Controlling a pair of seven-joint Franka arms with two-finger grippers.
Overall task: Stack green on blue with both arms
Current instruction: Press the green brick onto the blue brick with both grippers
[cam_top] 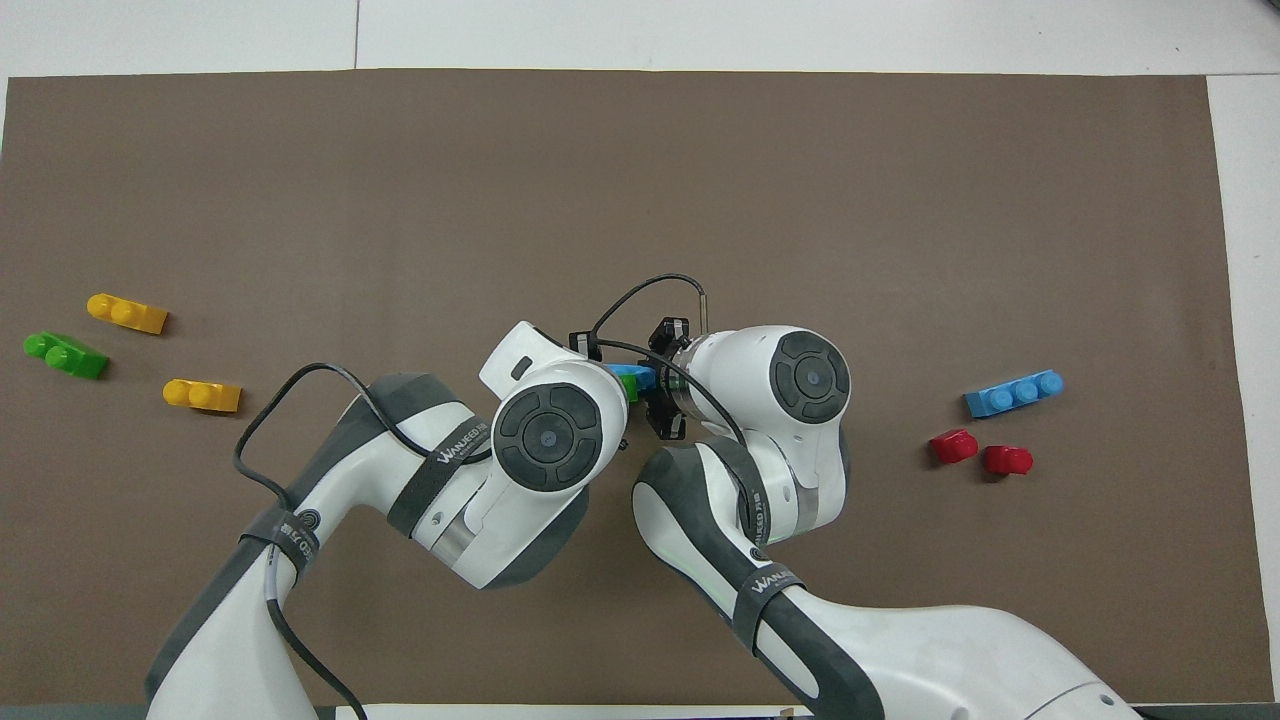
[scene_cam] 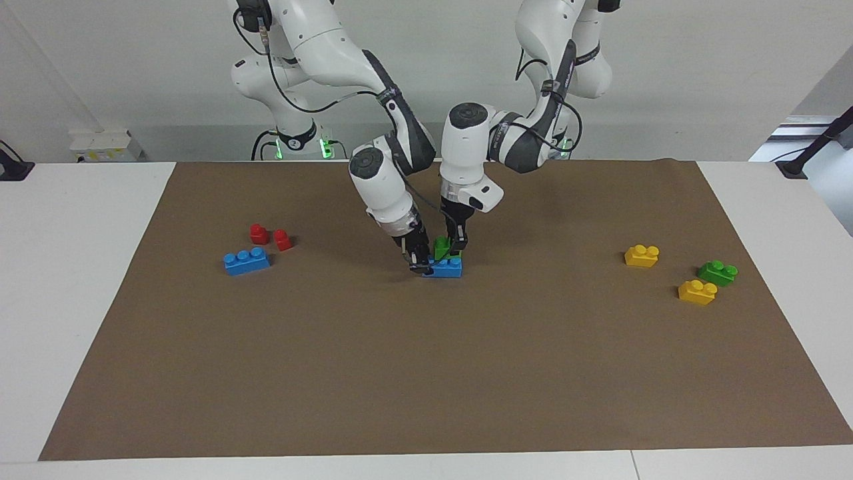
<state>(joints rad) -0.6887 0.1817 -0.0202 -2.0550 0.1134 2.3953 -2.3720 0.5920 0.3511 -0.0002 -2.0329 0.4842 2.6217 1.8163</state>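
In the middle of the surface [scene_cam: 200, 373], our right tool [scene_cam: 420, 262] pinches the blue brick [scene_cam: 448, 268] steady, so our left tool [scene_cam: 457, 245], pinching the green brick [scene_cam: 442, 247], presses it on top.

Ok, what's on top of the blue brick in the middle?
A green brick sits on the blue brick, the left hand at it. How well it is seated is hidden.

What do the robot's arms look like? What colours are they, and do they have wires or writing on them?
Both arms are smooth, rounded white tubes with dark grey bands at the joints and round dark grey caps on the wrists. Black cables loop along each arm, held by grey straps with white lettering. The left gripper and right gripper are small, black and two-fingered. Green lights glow at the bases.
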